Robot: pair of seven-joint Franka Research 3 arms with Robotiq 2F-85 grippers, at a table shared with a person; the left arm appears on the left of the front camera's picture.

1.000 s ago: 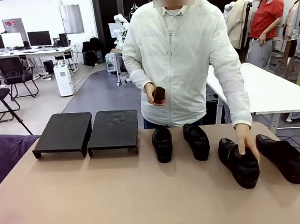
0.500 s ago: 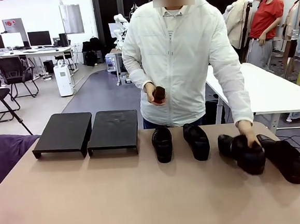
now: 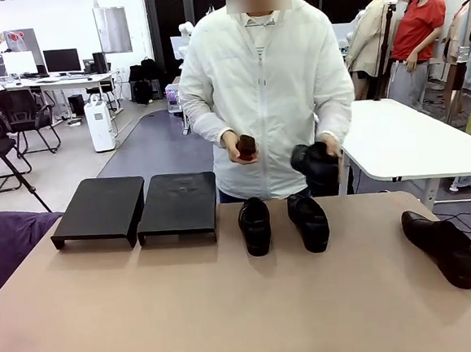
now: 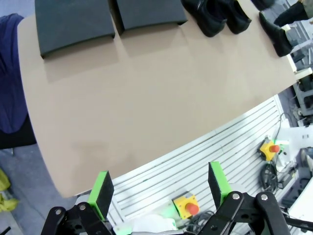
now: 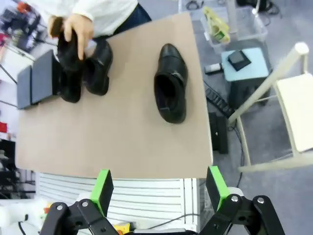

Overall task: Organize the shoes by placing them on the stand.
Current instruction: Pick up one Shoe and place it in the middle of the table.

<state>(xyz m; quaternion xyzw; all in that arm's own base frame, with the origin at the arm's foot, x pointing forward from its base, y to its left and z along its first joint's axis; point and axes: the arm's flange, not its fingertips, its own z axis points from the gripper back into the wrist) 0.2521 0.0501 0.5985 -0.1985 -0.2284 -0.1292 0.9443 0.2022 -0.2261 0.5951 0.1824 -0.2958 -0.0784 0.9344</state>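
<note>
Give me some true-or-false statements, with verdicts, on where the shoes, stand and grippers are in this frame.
1. A pair of shoes stands mid-table, and a single shoe lies towards the robot's right. True.
2. The person's hand holds a fourth shoe above the table. True.
3. One shoe already sits on the stand. False: no shoe is on either tray.
4. The left gripper is shut on a shoe. False: it is open and holds nothing.
5. The right gripper is open. True.
</note>
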